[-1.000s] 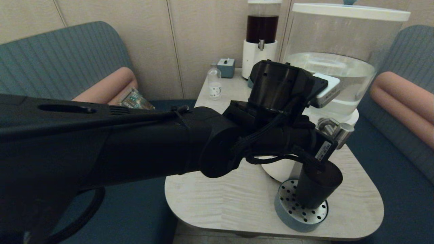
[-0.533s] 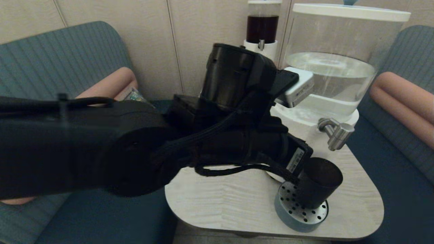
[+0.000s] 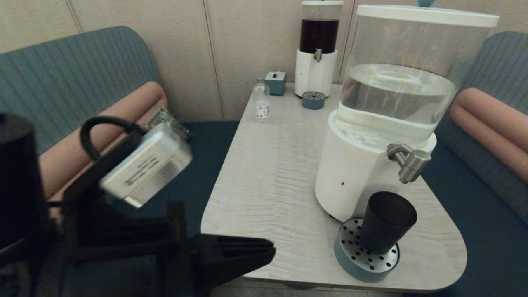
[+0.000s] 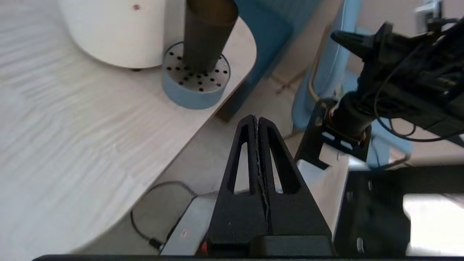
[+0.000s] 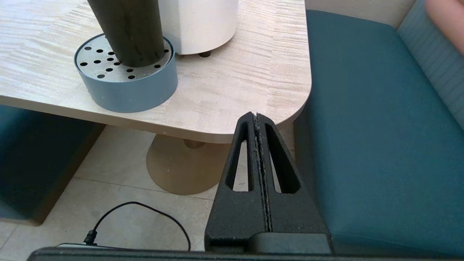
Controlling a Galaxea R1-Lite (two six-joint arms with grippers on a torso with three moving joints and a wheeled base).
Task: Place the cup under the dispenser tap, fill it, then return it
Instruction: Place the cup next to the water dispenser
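Observation:
The smoky-black cup (image 3: 385, 220) stands upright on a round perforated drip tray (image 3: 350, 255), just below the silver dispenser tap (image 3: 408, 161) of the big white-based water dispenser (image 3: 354, 173). Nothing holds it. My left gripper (image 3: 270, 249) is shut and empty, off the table's front-left edge and well left of the cup. The left wrist view has the cup (image 4: 208, 32) far beyond the left gripper (image 4: 256, 117). My right gripper (image 5: 255, 115) is shut and empty, low beside the table's front-right corner, with the cup (image 5: 127, 29) ahead of it.
A smaller dark-liquid dispenser (image 3: 317, 49), a small clear bottle (image 3: 260, 101), a blue-grey box (image 3: 275, 81) and a small round tray (image 3: 313, 100) stand at the table's back. Teal sofa seats flank the table (image 3: 264, 177). A cable (image 5: 145, 217) lies on the floor.
My left arm has swung from beside the cup back to the lower left, off the table. The cup stays put on the drip tray under the tap.

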